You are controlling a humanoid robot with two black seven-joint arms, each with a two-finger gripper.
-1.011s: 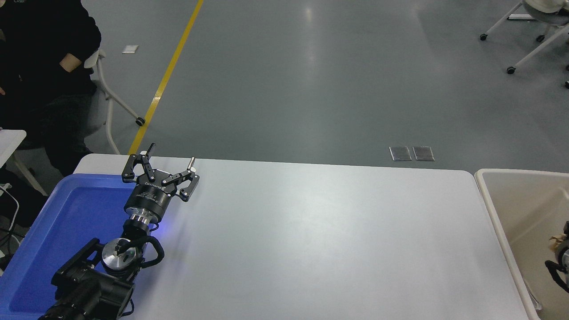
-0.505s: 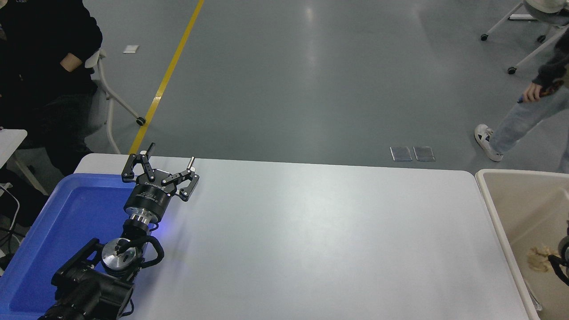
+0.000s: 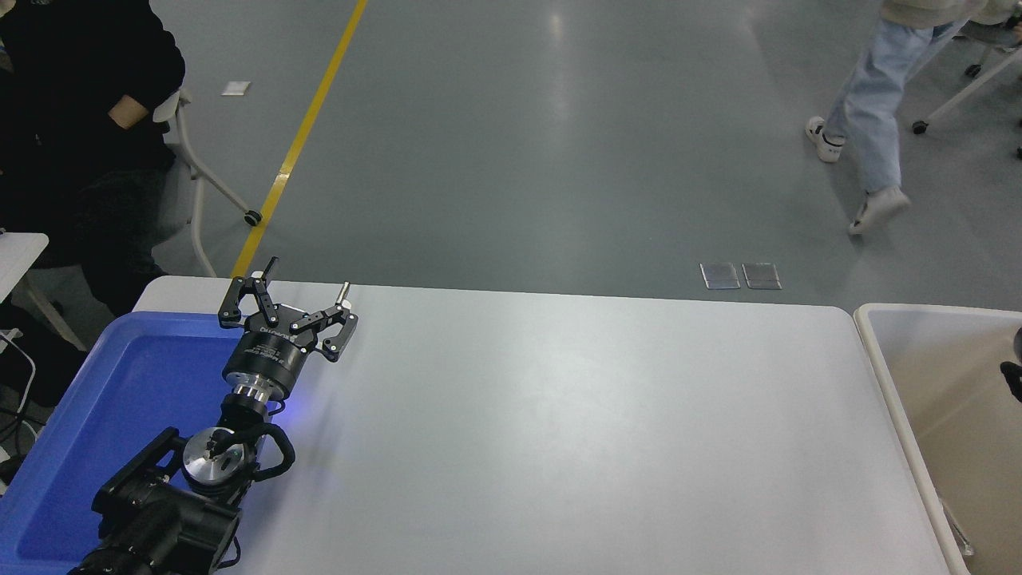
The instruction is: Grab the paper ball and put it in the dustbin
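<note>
Paper ball is not showing anywhere in this view right now: nothing tan is lying on the tabletop (image 3: 559, 431), and the part of the dustbin (image 3: 878, 375) that I am seeing at the right edge of the frame is looking bare along its inner wall. My guess is that the ball is sitting lower down inside the bin, beyond the frame edge, but I cannot confirm that from where I am looking.

Just a dark sliver of the right arm (image 3: 1014, 371) is poking in at the right edge, above the bin's opening. Its hand is cut off by the frame, so I cannot tell whether it is wide, narrow or gripping anything.

Since the ball itself is out of sight, I cannot say which way it is lying from that hand or how its creases are running. Judging by position alone, the right arm is by far the nearer one to the bin.

Over at the lower left, the left hand (image 3: 299, 294) is parked with its fingers spread wide and holding nothing, hovering over the far corner of the blue tray (image 3: 112, 399). It is well apart from the bin, across the whole tabletop.

A person (image 3: 874, 120) is walking across the floor at the upper right, and another person (image 3: 72, 120) is sitting at the upper left.
</note>
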